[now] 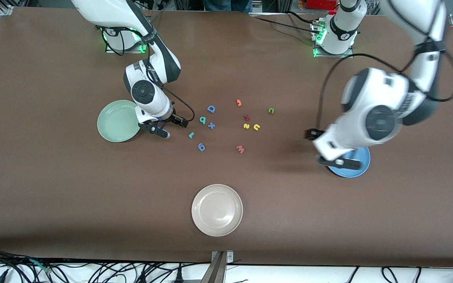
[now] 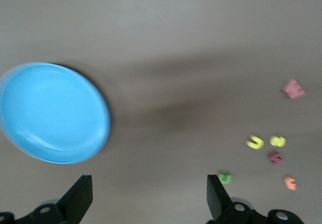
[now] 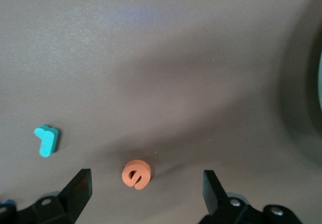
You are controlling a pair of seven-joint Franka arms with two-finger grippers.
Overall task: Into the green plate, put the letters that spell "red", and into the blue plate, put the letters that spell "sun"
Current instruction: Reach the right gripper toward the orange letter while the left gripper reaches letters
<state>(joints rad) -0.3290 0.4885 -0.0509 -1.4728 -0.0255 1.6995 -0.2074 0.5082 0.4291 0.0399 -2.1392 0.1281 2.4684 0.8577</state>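
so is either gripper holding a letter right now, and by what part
Nothing is held. The right gripper is open over the orange "e", which lies on the table between its fingers. The left gripper is open and empty beside the blue plate.

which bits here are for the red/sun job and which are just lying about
For the job: teal r, orange e, blue D, dark red s, yellow u, green n, green plate, blue plate.
Lying about: white plate, teal looped letter, blue x, blue looped letter, orange hooked letter, other yellow letter, salmon W.
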